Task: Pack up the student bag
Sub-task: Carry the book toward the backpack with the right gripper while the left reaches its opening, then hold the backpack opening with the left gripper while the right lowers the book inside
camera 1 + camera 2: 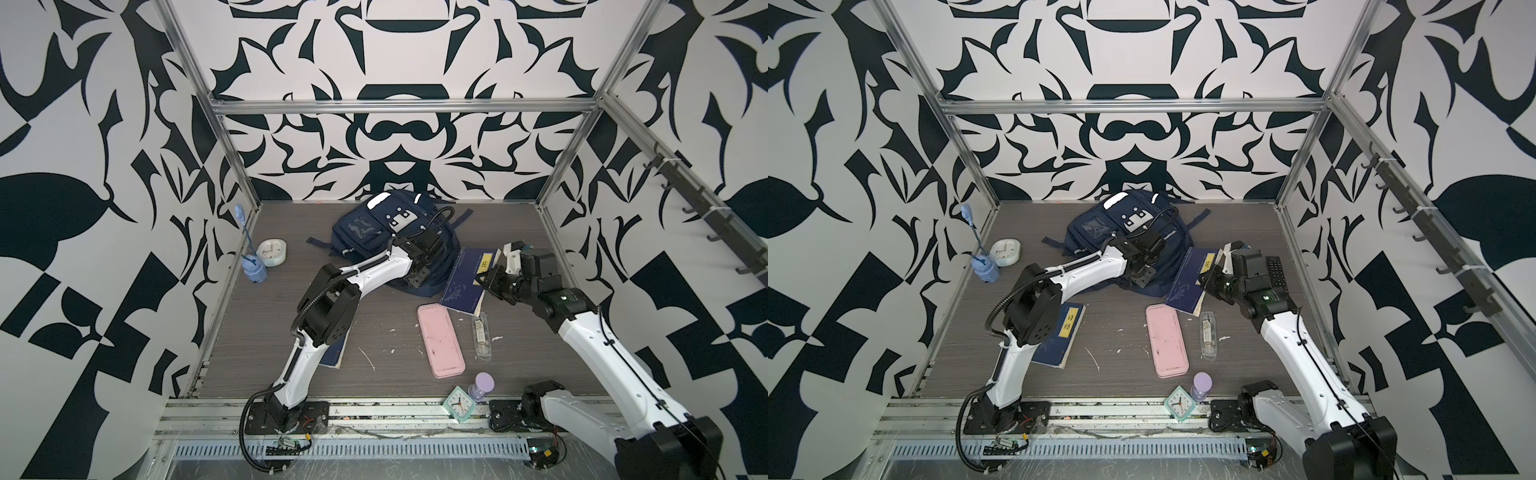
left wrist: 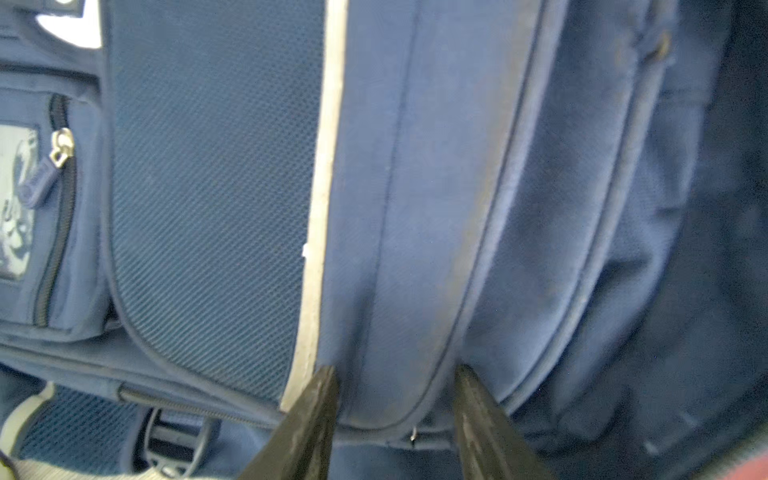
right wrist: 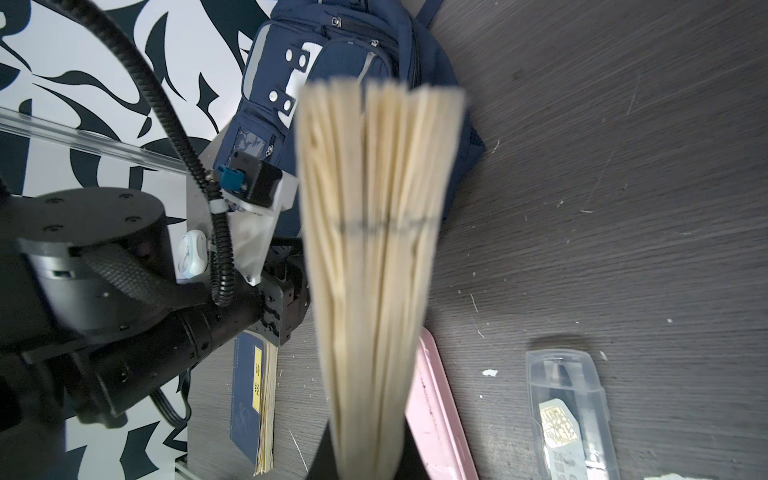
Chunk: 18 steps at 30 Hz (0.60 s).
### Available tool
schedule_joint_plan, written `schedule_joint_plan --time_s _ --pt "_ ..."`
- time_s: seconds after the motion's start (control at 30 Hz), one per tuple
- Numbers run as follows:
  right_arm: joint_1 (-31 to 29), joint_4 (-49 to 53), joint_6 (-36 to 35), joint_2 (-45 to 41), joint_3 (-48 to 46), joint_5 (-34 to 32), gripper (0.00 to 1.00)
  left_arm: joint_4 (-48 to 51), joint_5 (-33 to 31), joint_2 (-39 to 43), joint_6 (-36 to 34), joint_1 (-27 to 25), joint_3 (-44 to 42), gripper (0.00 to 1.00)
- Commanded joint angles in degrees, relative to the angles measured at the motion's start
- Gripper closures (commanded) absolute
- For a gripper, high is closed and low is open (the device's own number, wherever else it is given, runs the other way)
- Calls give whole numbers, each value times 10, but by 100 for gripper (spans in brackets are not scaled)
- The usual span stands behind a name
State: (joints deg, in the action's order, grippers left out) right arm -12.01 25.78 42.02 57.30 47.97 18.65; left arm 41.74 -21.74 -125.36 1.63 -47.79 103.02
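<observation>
The student bag (image 1: 365, 228) (image 1: 1096, 232), a navy backpack with a white-grey buckled flap, lies at the back middle of the table. My left gripper (image 1: 416, 275) (image 1: 1140, 275) rests on its near right side. In the left wrist view its jaws (image 2: 395, 370) stand either side of a puckered ridge of bag fabric (image 2: 415, 249) beside a silver strip, both tips pressing it. My right gripper (image 1: 484, 280) (image 3: 368, 449) is shut on a navy book (image 1: 467, 276) (image 1: 1187, 282) with a yellow label, lifted and tilted right of the bag. Its cream page edges (image 3: 374, 208) fan out ahead of the jaws.
A second navy book (image 1: 1059, 336) lies under the left arm. A pink pencil case (image 1: 440, 340) and a clear case (image 1: 482, 336) lie front right. A mint clock (image 1: 459, 405) and purple bottle (image 1: 482, 384) stand at the front edge; a white clock (image 1: 270, 252) and blue fan (image 1: 253, 270) stand far left.
</observation>
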Motion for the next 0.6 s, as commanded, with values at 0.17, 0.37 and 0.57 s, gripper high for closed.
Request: schedule_joint_plan --time_s 0.17,0.37,0.57 --pt "1 -36 -4 -18 0 15 100 22 -48 -44 -20 -11 48 59" --pt "1 -36 -5 -17 -4 15 100 17 -58 -26 -20 -11 53 97" --pt "1 -48 -2 -9 -7 20 100 13 -55 16 -26 -6 72 100"
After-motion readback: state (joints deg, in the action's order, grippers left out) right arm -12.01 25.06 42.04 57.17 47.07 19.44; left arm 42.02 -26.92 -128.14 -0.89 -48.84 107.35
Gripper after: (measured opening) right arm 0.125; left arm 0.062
